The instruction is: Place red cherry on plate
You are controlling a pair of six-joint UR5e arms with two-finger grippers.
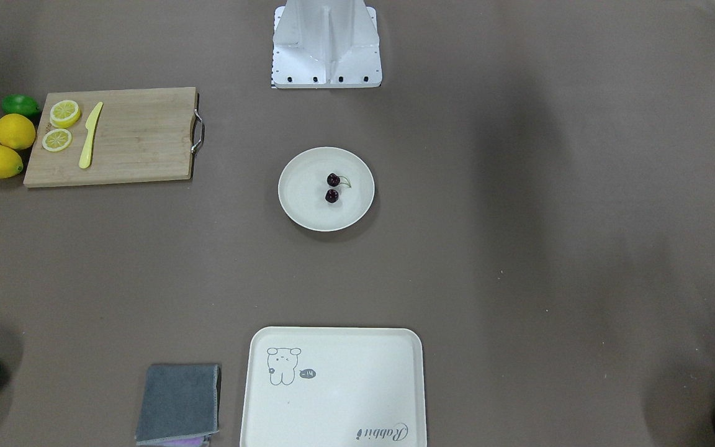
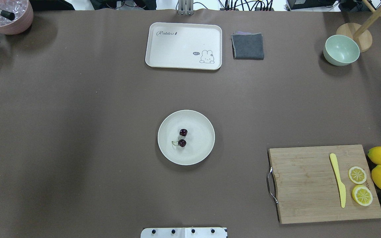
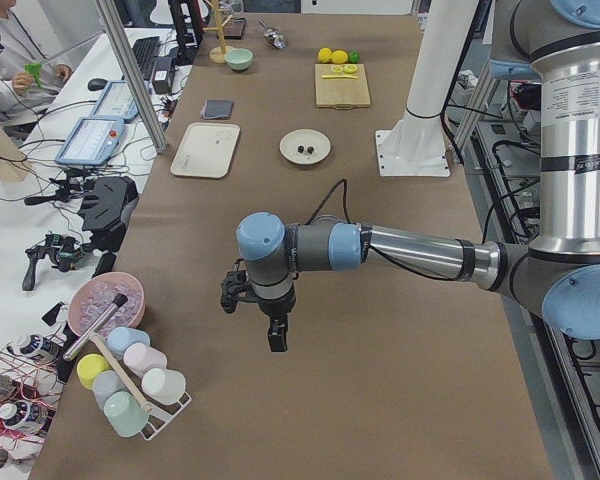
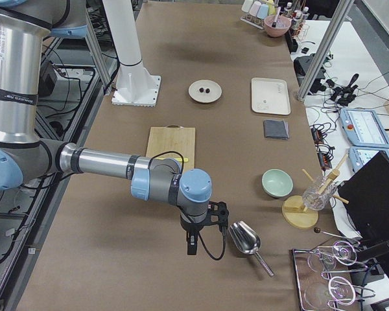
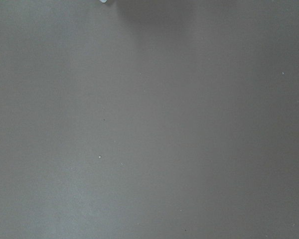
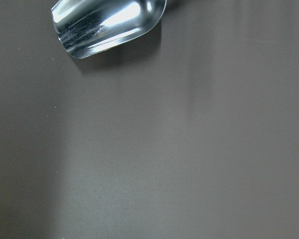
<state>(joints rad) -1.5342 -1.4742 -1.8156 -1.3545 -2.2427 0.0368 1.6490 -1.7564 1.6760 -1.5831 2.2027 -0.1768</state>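
Two cherries sit in the middle of the plate (image 2: pixel 200 145), dead centre of the overhead view; looks done. Left arm (image 3: pixel 410 250) and right arm (image 4: pixel 104 165) hang over the bench (image 2: pixel 78 132), well apart from it. Jaws wide or narrow? Cannot tell. Best now: leave the plate unbumped.

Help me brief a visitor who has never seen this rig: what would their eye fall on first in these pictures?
The off-white plate at the centre of the table stands out, two red cherries lying dark on it. Next comes the cutting board on the robot's right, with lemon slices and a yellow knife. The left arm and right arm hang over the table's opposite ends, far from the plate.
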